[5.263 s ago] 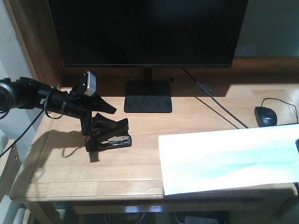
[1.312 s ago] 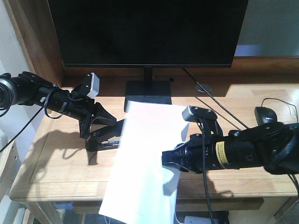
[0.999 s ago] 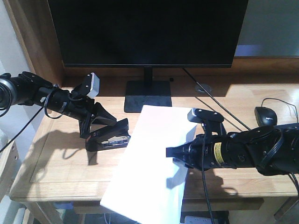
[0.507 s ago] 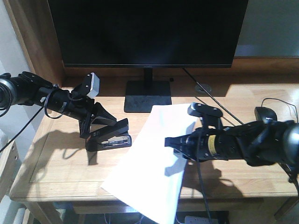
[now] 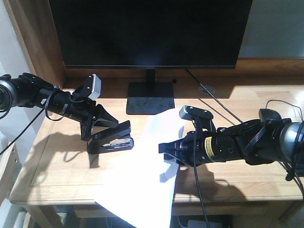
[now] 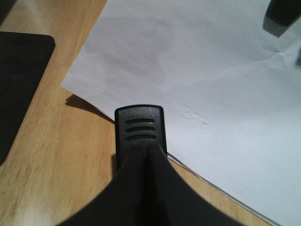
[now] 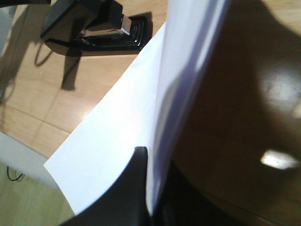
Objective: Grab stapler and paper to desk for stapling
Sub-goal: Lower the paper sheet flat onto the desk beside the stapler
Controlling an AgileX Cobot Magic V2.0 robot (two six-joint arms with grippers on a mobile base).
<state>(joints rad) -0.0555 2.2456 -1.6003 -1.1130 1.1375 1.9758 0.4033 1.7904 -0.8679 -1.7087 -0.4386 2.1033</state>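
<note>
The black stapler [image 5: 113, 140] rests on the light-wood desk [image 5: 61, 175] left of centre, and my left gripper [image 5: 98, 137] is shut on its rear half. In the left wrist view the stapler's ridged front end [image 6: 140, 126] sticks out beyond the closed fingers. The white paper [image 5: 142, 171] slants across the desk's middle, its lower corner hanging past the front edge. My right gripper [image 5: 166, 153] is shut on the paper's right edge, which stands lifted between the fingers [image 7: 141, 183]. The paper's [image 6: 202, 70] left edge runs right beside the stapler's front end.
A large black monitor [image 5: 149, 33] on a square base [image 5: 150, 97] stands at the back centre. A cable [image 5: 223, 111] runs toward a black mouse [image 5: 270, 115] at the right, behind the right arm. A wooden side panel [image 5: 35, 42] rises at the left.
The right gripper has carried the paper leftward, bringing its edge up to the stapler and turning it further over the front edge. The left gripper and stapler have stayed put.
</note>
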